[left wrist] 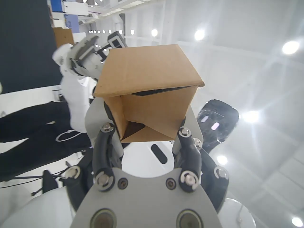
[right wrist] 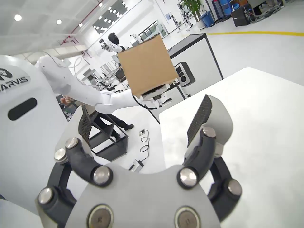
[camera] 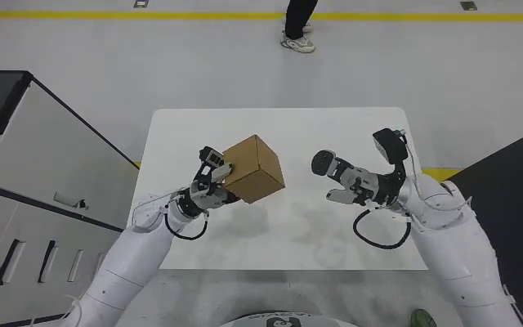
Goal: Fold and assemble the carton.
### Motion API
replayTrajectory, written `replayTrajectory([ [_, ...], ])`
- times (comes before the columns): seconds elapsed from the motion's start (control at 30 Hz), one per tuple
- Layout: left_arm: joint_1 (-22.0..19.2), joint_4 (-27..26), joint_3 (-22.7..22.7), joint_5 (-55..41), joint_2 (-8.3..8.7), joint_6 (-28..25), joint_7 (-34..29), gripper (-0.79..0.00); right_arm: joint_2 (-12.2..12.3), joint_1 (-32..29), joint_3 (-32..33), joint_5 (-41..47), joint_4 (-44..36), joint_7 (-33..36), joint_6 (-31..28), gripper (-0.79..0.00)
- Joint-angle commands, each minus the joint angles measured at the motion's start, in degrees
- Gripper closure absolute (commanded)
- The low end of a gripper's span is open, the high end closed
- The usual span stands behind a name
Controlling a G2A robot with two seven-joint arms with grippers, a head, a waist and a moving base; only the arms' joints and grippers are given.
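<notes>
My left claw (left wrist: 142, 119) pinches the carton (camera: 253, 169) at one end, a finger pressed on each opposite side, and holds it tilted in the air over the left half of the white counter (camera: 327, 131). The carton is folded up into a box. On the end nearest the left wrist, its flaps turn inward with a dark gap between them. My right claw (right wrist: 144, 119) is spread wide and grips nothing, over the counter's right half, well apart from the carton.

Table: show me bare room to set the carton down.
Bare table runs between the carton, held in the left end effector, and the open right end effector; also along the far and near edges. Crowded only around those two.
</notes>
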Motion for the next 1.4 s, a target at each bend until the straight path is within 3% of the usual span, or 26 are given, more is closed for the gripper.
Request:
replayTrajectory([
  [0.0, -0.20, 0.35, 0.62, -1.85, -0.33, -0.02, -0.33, 0.000, -0.26, 0.15, -0.57, -2.63, 0.68, -2.40, -2.18, -0.785],
  [0.23, -1.25, 1.18, 3.38, -3.62, -1.58, -0.55, -0.78, 0.000, -1.43, 1.34, -3.85, -9.15, 3.68, -11.05, -6.64, -0.785],
  [0.53, -1.89, 1.95, 5.04, -3.46, -2.80, -1.97, 0.55, 0.000, -2.85, 3.74, -7.85, -17.15, 3.99, -19.04, -6.02, -0.785],
  [0.83, -1.35, 0.74, 4.89, -2.11, -2.93, -1.72, 2.87, 0.000, -2.87, 3.44, -8.58, -19.06, 3.11, -18.24, -4.51, -0.785],
  [1.37, 0.94, -1.69, 3.22, 1.11, -3.50, -2.56, 4.57, 0.000, -4.18, 4.42, -12.81, -22.82, 3.12, -27.32, -5.30, -0.785],
])
